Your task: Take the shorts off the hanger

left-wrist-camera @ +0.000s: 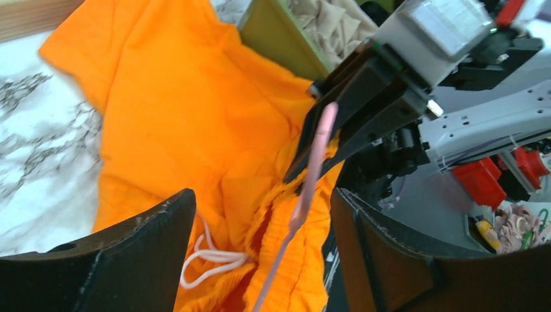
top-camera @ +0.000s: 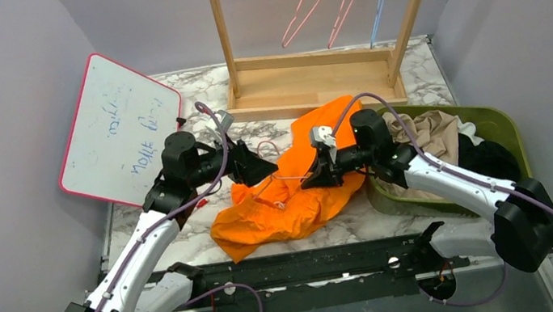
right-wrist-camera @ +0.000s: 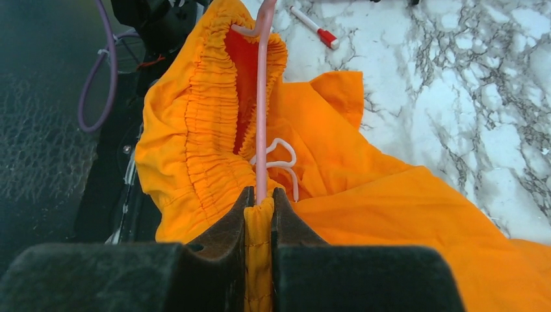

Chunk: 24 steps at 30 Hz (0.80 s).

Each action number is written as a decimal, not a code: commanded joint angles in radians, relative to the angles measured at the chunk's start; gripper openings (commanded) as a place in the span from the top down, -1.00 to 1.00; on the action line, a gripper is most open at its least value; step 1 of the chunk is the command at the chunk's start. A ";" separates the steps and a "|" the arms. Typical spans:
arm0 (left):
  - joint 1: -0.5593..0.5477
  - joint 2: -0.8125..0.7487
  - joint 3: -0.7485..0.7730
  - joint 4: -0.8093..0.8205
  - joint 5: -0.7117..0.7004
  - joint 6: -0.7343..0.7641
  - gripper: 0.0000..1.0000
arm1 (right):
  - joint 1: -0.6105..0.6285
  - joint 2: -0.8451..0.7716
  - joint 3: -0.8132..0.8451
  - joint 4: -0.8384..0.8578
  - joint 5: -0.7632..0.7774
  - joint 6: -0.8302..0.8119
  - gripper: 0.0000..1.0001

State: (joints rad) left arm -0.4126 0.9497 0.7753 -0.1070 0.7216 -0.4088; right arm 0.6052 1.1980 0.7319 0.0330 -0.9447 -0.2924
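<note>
**Freeing orange shorts [top-camera: 296, 202]: snag risk**

They lie mid-counter [top-camera: 396, 217], pink hanger [right-wrist-camera: 261, 110] through the waistband [right-wrist-camera: 211, 123]. The right end effector [right-wrist-camera: 260, 207] pinches hanger and waistband together; the left end effector [left-wrist-camera: 263, 205] gapes wide at 9 o'clock, holding nothing. Pulling could drag hanger along, since cloth is trapped with it.

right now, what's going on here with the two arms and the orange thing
The jaws of the right arm are shut on the waistband of the orange shorts, pinching the pink hanger wire with it. The left arm has its jaws open, one on each side of that wire, gripping nothing. The shorts lie on the marble table, not yet off the hanger.
</note>
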 commanded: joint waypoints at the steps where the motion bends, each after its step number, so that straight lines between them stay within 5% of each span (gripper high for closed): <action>1: -0.028 -0.041 -0.049 0.175 0.036 -0.072 -0.51 | 0.025 0.024 -0.004 0.087 0.026 0.037 0.97; 6: -0.040 -0.078 -0.121 0.199 0.008 -0.087 0.01 | 0.031 0.041 0.003 0.116 0.028 0.067 0.97; 11: -0.043 -0.100 -0.158 0.210 -0.015 -0.095 0.30 | 0.032 0.048 0.008 0.134 0.030 0.093 0.97; 20: -0.045 -0.120 -0.203 0.365 -0.083 -0.161 0.23 | 0.038 0.050 0.000 0.123 0.004 0.099 0.97; 24: -0.045 -0.095 -0.209 0.369 -0.070 -0.158 0.61 | 0.039 0.046 -0.002 0.120 0.003 0.099 0.97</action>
State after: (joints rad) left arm -0.4538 0.8474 0.5774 0.1917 0.6682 -0.5549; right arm 0.6361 1.2495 0.7296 0.1116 -0.9218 -0.2050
